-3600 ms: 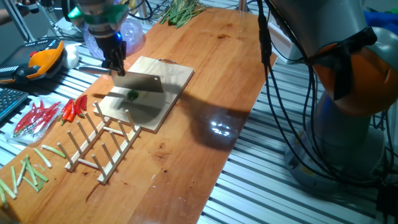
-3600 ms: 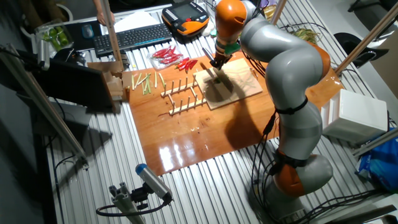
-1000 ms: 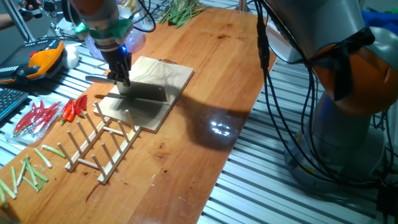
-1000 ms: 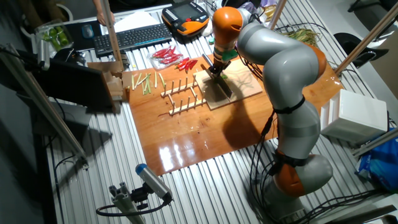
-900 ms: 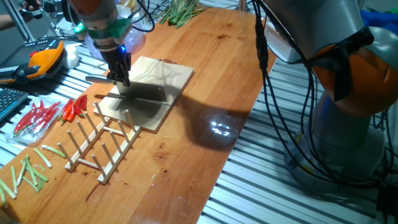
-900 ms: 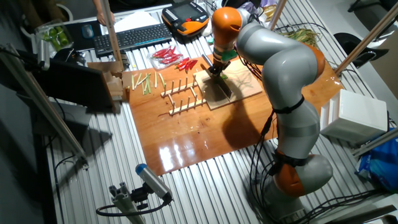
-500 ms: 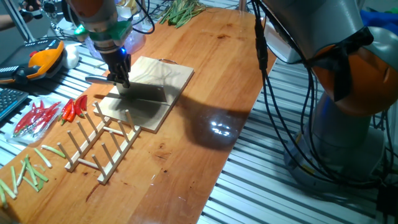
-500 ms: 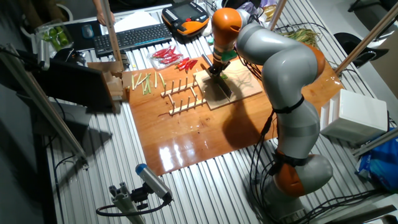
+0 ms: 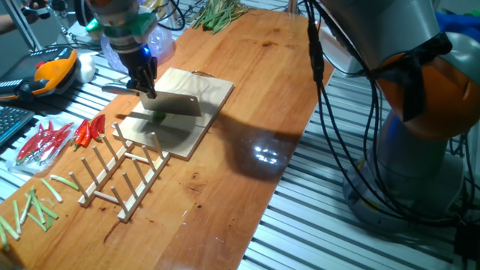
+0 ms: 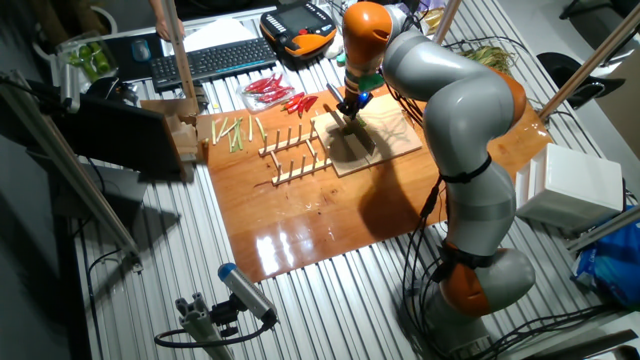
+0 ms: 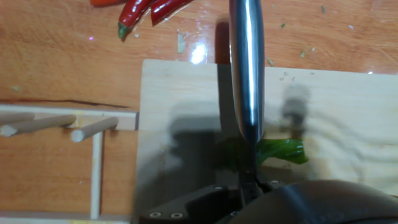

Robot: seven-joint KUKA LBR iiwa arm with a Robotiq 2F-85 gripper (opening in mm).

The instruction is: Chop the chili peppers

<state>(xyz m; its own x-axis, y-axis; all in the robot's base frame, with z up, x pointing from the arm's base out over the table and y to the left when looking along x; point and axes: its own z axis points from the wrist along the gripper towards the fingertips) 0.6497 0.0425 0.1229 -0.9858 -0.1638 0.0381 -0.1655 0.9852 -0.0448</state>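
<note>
Table: long wooden top, running from near left corner to far right.
Rack: wooden peg rack, toward near left end of table, just beside board.
Board: pale wood, near the table's left long edge, about midway along.
Gripper: clamped on cleaver handle, fingers closed narrow around it; hand view looks down on the steel handle.
Cleaver: broad steel blade, raised just above board, edge down, directly over the chili.
Red chilies: slim, off the board, at table's left edge beside rack; not part of the job.
Chili: small, bright green, glossy, slightly knobbly; lying flat on the board, crosswise under the blade; one end showing right of the handle, the rest in blade shadow. In one fixed view only a green speck below the blade. Whether already in chunks: cannot tell.

Step in hand, judged: mid-chop, blade lifted between strokes.
Next move, judged: straight downward press through the chili to the board, blade kept square; small sideways shift along the chili before any further stroke.
Risk, judged: glossy curved skin liable to roll or skid from under the edge.
</note>
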